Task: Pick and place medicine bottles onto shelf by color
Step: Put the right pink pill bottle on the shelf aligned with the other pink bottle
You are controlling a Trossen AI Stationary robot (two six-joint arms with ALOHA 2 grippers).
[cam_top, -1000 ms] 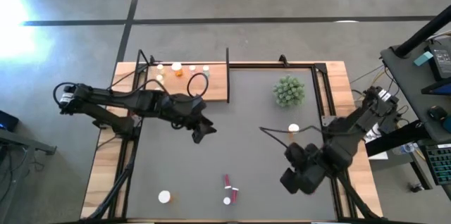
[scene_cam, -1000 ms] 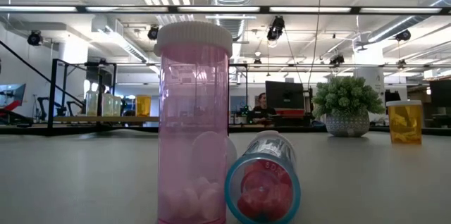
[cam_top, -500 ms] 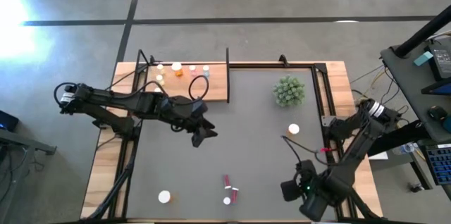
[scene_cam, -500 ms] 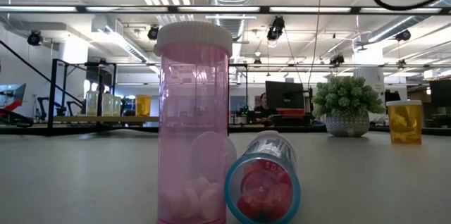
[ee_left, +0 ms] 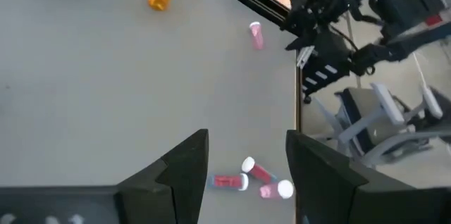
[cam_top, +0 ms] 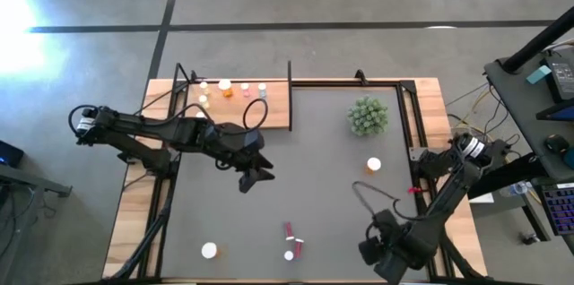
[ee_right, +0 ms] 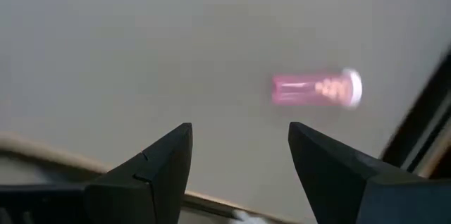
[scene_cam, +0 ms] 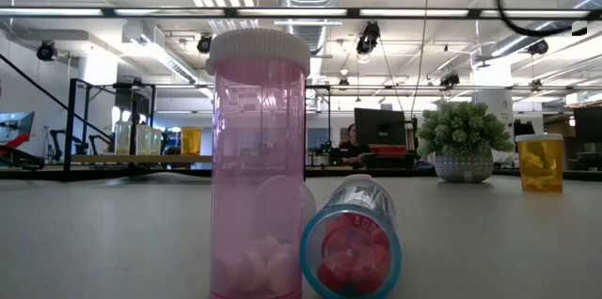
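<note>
Since a second ago the right gripper (cam_top: 381, 251) has come down and shifted a little over the near right part of the grey mat (cam_top: 314, 177), while the left gripper (cam_top: 249, 177) has only crept slightly toward the mat's middle. Both sets of fingers stand apart with nothing between them; the left wrist view shows small bottles on the mat beyond the gap, the right one bare mat.

From above, the left gripper hovers below the shelf (cam_top: 238, 106), where several small bottles stand in a row. An orange bottle (cam_top: 373, 166) sits alone near the green plant (cam_top: 368, 116), another orange bottle (cam_top: 209, 251) at the near left, and two pink bottles (cam_top: 291, 242) lie close together at the near middle.

Only the low view reveals that one pink bottle (scene_cam: 258, 163) stands upright and its neighbour (scene_cam: 351, 249) lies on its side, touching it. The right wrist view catches one pink bottle (ee_right: 317, 88) lying flat.
</note>
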